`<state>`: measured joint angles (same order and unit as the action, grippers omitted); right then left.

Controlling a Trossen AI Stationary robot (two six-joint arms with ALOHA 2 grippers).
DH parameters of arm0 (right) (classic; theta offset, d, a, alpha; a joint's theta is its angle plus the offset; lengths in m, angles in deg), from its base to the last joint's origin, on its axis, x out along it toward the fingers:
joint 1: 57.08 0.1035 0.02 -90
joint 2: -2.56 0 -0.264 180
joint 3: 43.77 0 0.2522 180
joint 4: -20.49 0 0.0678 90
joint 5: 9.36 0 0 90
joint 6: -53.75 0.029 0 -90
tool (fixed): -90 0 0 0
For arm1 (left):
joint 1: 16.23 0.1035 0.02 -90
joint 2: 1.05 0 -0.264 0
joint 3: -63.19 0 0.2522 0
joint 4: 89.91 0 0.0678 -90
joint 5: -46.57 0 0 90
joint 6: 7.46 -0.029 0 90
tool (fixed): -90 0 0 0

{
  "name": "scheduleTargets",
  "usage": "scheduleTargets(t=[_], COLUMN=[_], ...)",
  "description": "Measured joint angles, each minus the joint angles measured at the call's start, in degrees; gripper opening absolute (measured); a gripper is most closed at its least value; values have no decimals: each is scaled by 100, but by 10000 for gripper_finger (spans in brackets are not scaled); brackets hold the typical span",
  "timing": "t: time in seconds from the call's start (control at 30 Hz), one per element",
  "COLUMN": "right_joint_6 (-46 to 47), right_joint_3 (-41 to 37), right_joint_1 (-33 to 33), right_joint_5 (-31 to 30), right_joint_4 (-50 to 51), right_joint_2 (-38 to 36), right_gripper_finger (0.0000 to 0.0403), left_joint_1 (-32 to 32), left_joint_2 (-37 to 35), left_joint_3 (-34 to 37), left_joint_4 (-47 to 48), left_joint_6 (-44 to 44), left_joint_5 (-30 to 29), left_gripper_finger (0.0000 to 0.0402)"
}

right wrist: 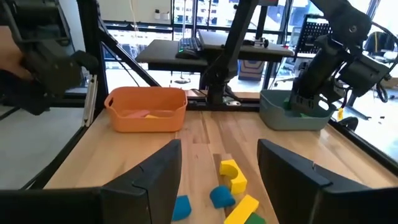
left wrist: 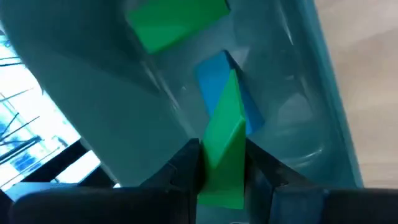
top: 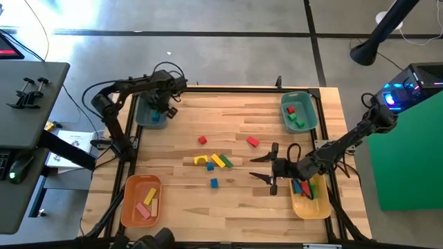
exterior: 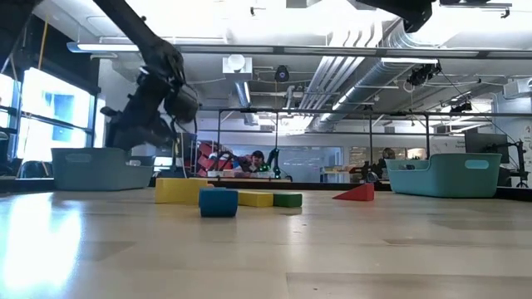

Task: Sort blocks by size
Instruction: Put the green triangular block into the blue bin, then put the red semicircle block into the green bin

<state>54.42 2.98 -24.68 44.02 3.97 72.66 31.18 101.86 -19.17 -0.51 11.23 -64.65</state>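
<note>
My left gripper is at the table's far left, over the teal bin, shut on a green block. In that bin lie a blue block and another green block. My right gripper is open and empty above the table's right half, right of the loose blocks. Those are a yellow arch, a yellow bar, a green block, two blue blocks and two red ones, all lying on the table. My left gripper pinches the green block by two opposite sides between its two fingers, near the block's gripper-side end. The fingers point down into the teal bin. The block sticks out ahead of the fingers, toward the blue block. Whether it touches that block I cannot tell.
A second teal bin with red and green blocks stands at the far right. An orange bin with pink and yellow blocks is at the near left. A yellow bin with blocks is at the near right, under my right arm.
</note>
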Motion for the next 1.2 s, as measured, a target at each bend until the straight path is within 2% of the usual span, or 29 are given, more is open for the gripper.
scheduleTargets(t=[0.2,0.33,0.57,0.73,0.83,0.97,1.2], right_joint_6=[198,196,195,192,196,409,684], right_joint_3=[0,0,0,0,-1,-2,-2], right_joint_1=[27,68,72,72,72,72,24], right_joint_5=[0,0,0,-1,-2,0,-145], right_joint_4=[109,116,138,156,239,527,1046], right_joint_2=[0,0,0,0,0,0,2], right_gripper_finger=[206,206,206,206,206,206,206], left_joint_1=[61,104,296,172,-149,-924,-3067], left_joint_2=[416,414,81,-411,-957,-1854,-3109], left_joint_3=[2,4,-148,-709,-974,-920,244], left_joint_4=[19,19,420,1051,813,-176,-2821], left_joint_6=[-291,-385,-256,49,165,235,203], left_joint_5=[254,253,313,287,276,173,-270], left_gripper_finger=[74,106,185,198,199,199,199])
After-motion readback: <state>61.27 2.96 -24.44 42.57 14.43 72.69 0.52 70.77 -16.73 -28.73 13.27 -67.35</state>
